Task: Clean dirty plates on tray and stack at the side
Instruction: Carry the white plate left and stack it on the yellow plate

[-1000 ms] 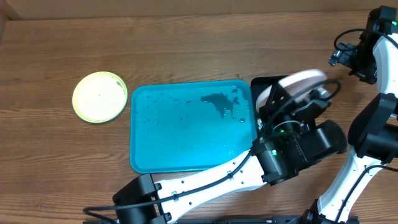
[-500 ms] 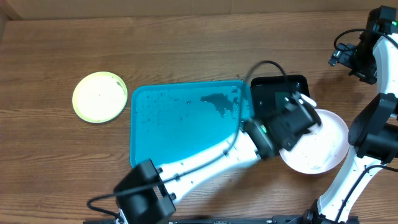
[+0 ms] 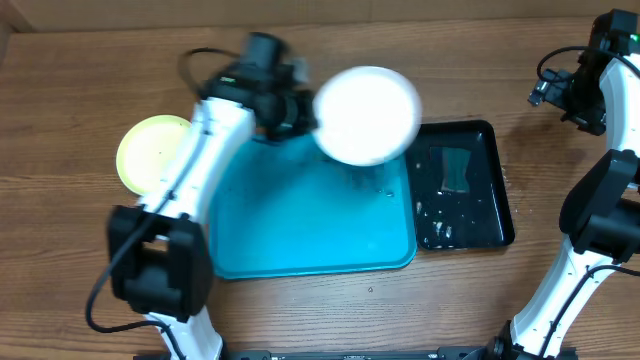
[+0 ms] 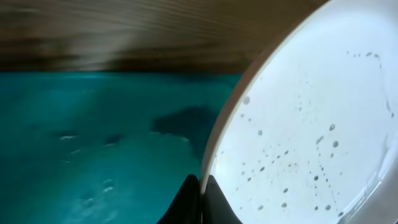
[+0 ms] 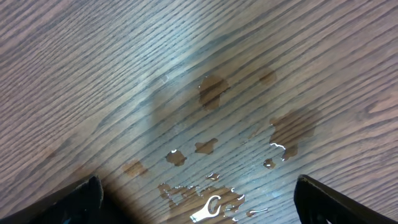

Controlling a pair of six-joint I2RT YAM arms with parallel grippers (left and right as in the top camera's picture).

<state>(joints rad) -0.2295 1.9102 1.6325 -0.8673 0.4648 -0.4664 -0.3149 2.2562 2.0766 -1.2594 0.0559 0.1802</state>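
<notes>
Your left hand pinches the rim of a plate, its white face speckled with droplets, above the wet turquoise tray; your right hand is spread.

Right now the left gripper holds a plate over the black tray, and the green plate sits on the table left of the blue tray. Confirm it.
Not quite. The overhead view shows the left gripper holding the plate over the blue tray, not the black tray, which lies to its right. The green plate does sit on the table left of the blue tray.
</notes>
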